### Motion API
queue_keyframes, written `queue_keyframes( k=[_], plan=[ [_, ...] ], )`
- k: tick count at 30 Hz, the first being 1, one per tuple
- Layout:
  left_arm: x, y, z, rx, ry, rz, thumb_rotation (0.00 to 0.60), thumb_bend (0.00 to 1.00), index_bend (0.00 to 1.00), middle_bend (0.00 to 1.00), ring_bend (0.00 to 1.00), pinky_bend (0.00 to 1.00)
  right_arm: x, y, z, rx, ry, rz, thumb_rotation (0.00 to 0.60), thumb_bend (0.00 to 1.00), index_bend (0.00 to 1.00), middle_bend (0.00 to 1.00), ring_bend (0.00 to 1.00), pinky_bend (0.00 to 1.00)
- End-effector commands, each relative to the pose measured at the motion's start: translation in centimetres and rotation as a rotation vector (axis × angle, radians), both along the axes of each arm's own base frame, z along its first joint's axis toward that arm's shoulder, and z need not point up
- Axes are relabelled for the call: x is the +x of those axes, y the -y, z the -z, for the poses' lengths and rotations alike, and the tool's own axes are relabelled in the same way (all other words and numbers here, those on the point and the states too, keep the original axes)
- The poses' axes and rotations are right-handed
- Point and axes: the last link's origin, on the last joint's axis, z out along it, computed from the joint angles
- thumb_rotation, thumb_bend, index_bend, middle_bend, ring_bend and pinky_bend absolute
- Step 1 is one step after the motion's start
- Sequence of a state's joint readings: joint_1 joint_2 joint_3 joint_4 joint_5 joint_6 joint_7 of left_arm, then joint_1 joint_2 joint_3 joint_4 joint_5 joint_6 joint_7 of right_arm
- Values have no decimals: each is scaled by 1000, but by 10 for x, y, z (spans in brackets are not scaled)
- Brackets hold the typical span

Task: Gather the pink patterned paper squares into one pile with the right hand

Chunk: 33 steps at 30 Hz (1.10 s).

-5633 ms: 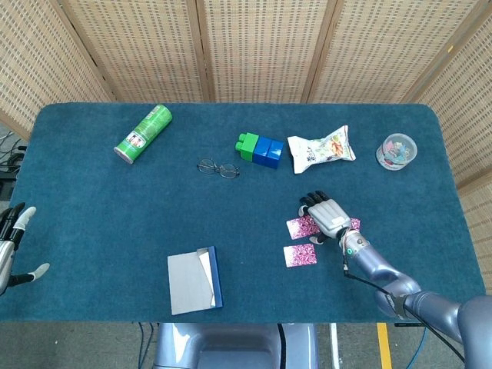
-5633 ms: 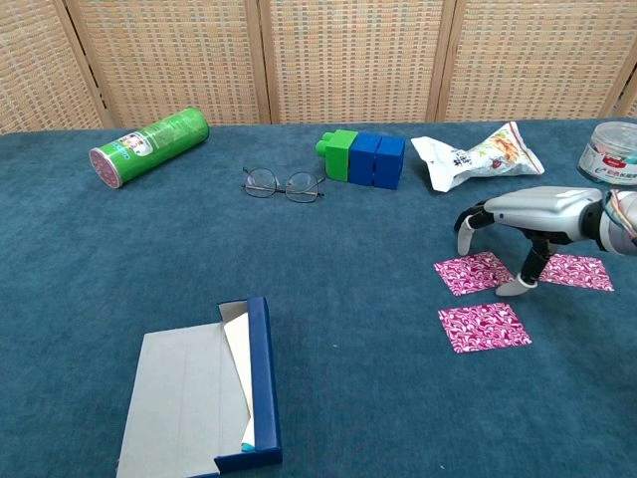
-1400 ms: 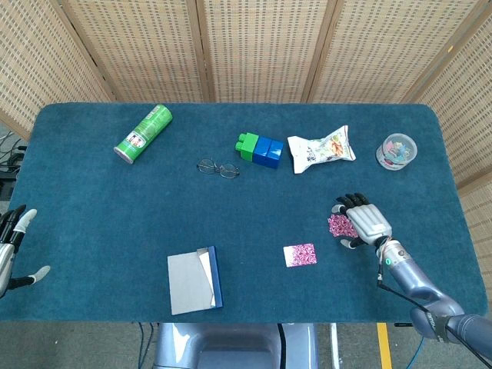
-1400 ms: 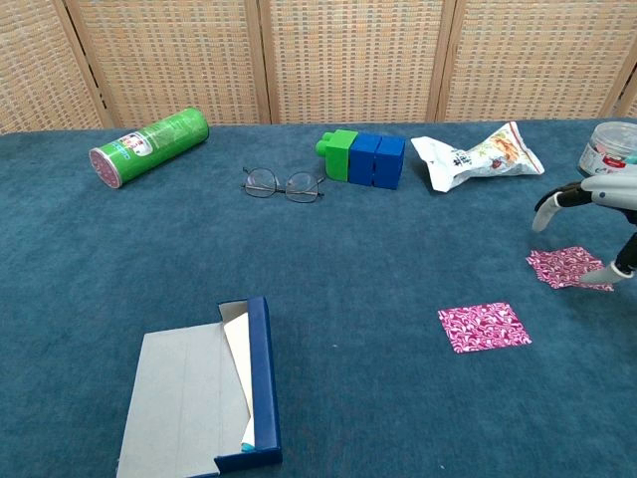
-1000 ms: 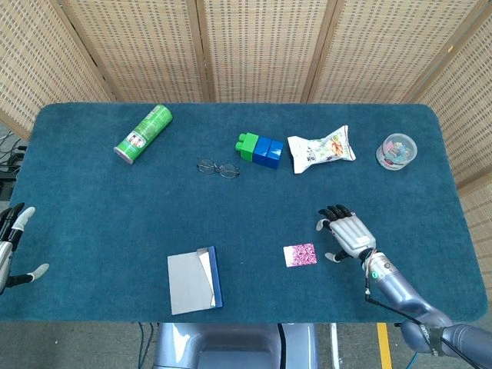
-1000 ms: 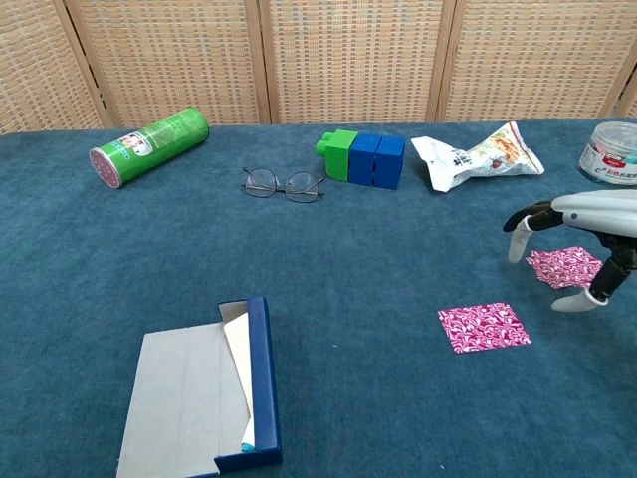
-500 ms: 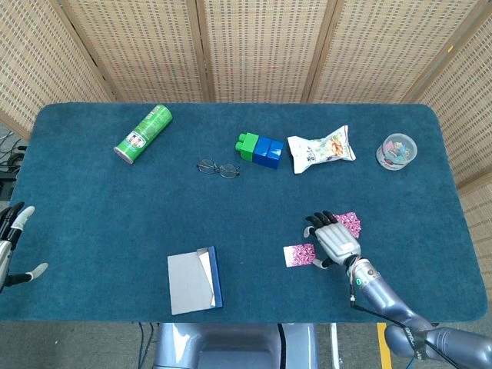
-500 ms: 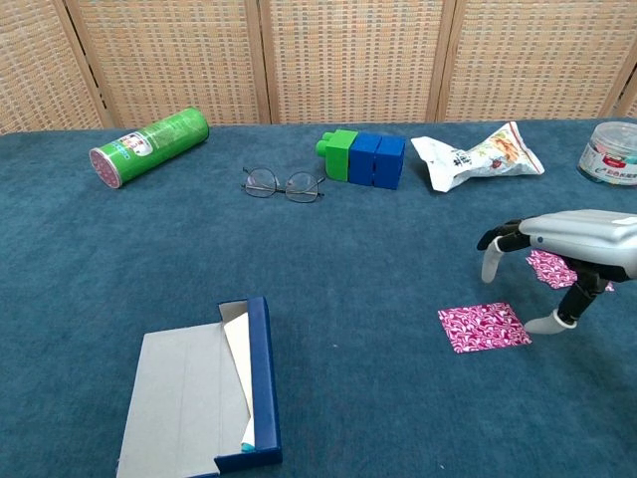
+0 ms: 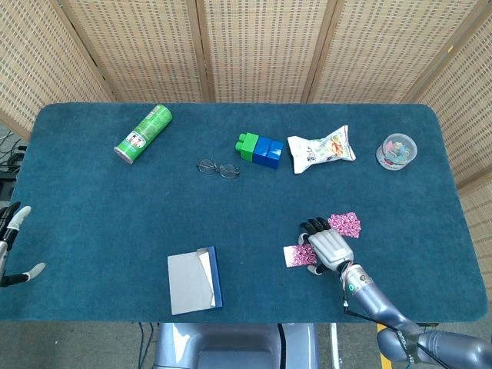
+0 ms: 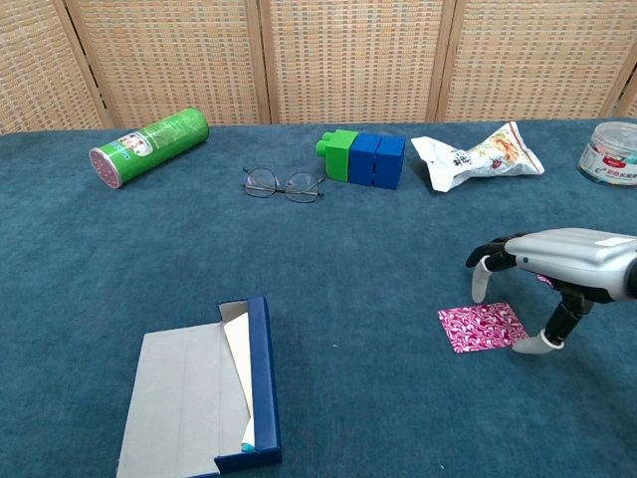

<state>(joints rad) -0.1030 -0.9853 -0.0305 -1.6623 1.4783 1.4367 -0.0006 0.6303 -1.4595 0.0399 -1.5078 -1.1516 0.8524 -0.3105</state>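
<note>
1. We see our right hand [image 10: 542, 274] arched over a flat pink paper square [image 10: 482, 327] – fingers spread, holding nothing.
2. The second pink pile [image 9: 344, 224] lies just beyond that square, on fuzzy blue cloth [image 9: 115, 207].
3. Our left hand [image 9: 9, 246] is spread too.

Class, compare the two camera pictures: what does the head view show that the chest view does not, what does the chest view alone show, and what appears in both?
Only the head view shows the left hand at the table's edge, and the far pink paper pile clearly. Only the chest view shows from the side how the right hand arches over the near pink square, fingertips down. Both show the green can, glasses, blocks, snack bag, plastic tub and grey box.
</note>
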Motion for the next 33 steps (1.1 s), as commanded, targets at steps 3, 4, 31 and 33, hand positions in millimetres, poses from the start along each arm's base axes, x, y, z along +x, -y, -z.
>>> queue_keyframes(
  k=[3, 4, 31, 33],
  plan=[
    [-1, 0, -2, 7, -1, 0, 554, 58, 0, 0, 0, 0, 0, 3, 2, -6, -3, 0, 600, 260, 329, 126, 0, 0],
    [-1, 1, -3, 9, -1, 1, 554, 58, 0, 0, 0, 0, 0, 3, 2, -7, -3, 2, 600, 260, 329, 125, 0, 0],
    [0, 0, -2, 8, -2, 2, 554, 58, 0, 0, 0, 0, -10, 4, 6, -10, -18, 15, 600, 260, 366, 135, 0, 0],
    [0, 0, -2, 6, -3, 1, 553, 57, 0, 0, 0, 0, -11, 4, 6, -10, -18, 16, 600, 260, 376, 138, 0, 0]
  ],
)
